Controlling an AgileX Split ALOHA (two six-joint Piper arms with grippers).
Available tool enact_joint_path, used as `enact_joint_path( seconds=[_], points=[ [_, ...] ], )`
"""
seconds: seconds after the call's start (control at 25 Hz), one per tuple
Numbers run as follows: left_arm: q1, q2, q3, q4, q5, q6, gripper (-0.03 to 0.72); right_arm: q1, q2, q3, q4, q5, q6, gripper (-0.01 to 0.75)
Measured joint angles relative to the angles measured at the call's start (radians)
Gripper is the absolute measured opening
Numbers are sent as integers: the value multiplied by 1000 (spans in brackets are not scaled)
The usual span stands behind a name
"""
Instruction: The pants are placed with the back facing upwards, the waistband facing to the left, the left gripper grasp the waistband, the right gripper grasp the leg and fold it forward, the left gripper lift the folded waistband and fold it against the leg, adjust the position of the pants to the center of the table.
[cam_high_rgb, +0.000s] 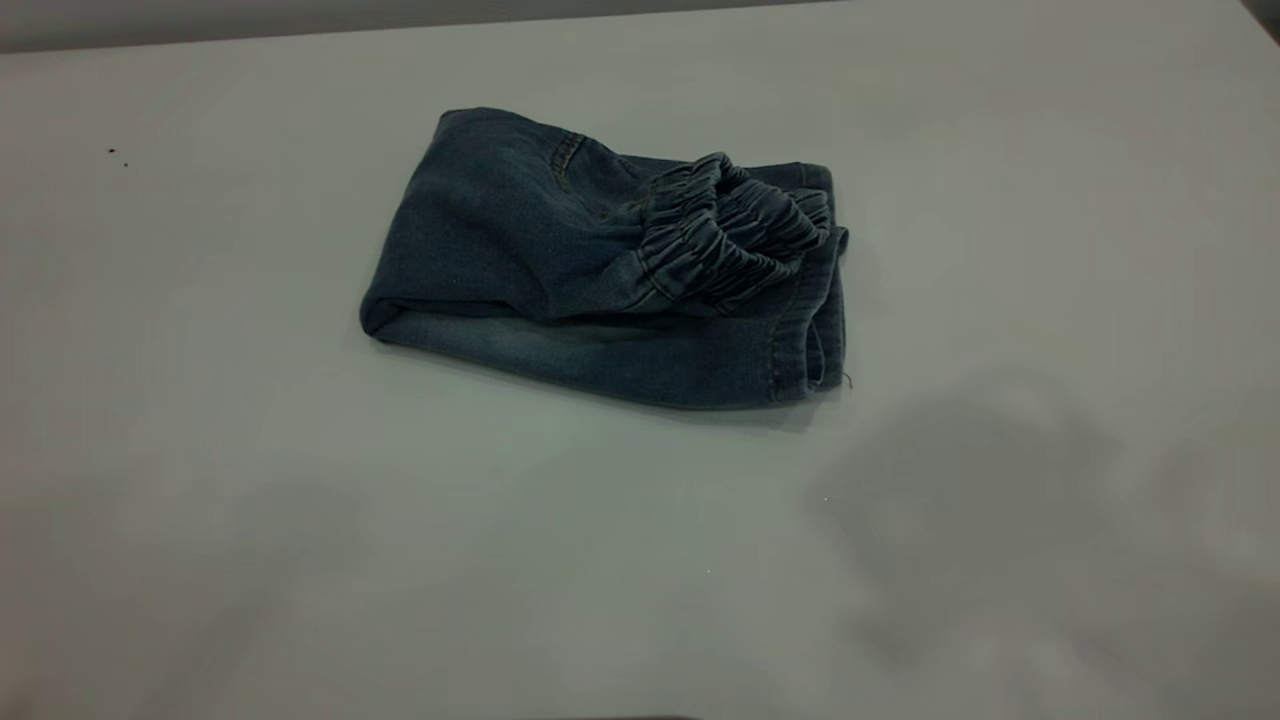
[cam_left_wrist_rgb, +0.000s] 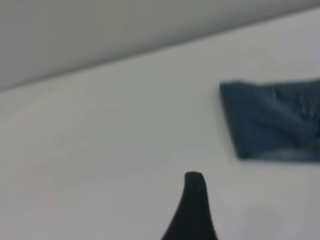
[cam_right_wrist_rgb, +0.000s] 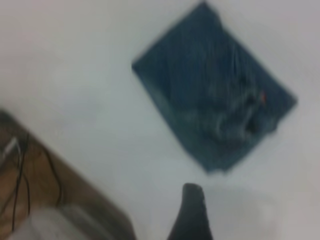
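The pants (cam_high_rgb: 600, 260) lie folded into a compact blue denim bundle near the middle of the white table (cam_high_rgb: 300, 520). The gathered waistband (cam_high_rgb: 735, 235) rests on top at the right end, over the leg (cam_high_rgb: 640, 355) and its stitched hem (cam_high_rgb: 800, 350). Neither gripper shows in the exterior view. In the left wrist view one black fingertip (cam_left_wrist_rgb: 194, 182) of my left gripper hangs over bare table, well away from the pants (cam_left_wrist_rgb: 272, 122). The right wrist view shows one black fingertip (cam_right_wrist_rgb: 192, 192) of my right gripper, above the table and apart from the pants (cam_right_wrist_rgb: 215, 95). Nothing is held by either.
Two tiny dark specks (cam_high_rgb: 118, 155) mark the table's far left. Soft arm shadows (cam_high_rgb: 960, 500) fall on the front right. In the right wrist view the table's edge borders a brown floor with cables (cam_right_wrist_rgb: 35, 185).
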Motion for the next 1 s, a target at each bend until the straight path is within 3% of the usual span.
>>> enact_joint_path(
  seconds=[0.4, 0.6, 0.76, 1.0],
  points=[
    [0, -20, 448, -58, 0, 1, 571, 0, -378, 695, -5, -45, 7, 507],
    [0, -22, 603, -105, -23, 1, 571, 0, -552, 956, -11, -94, 9, 507],
    [0, -24, 662, -128, -81, 1, 571, 0, -703, 1079, -20, -127, 9, 507],
    [0, -25, 711, -140, -104, -2, 571, 0, -917, 1100, -43, -146, 12, 507]
  ],
)
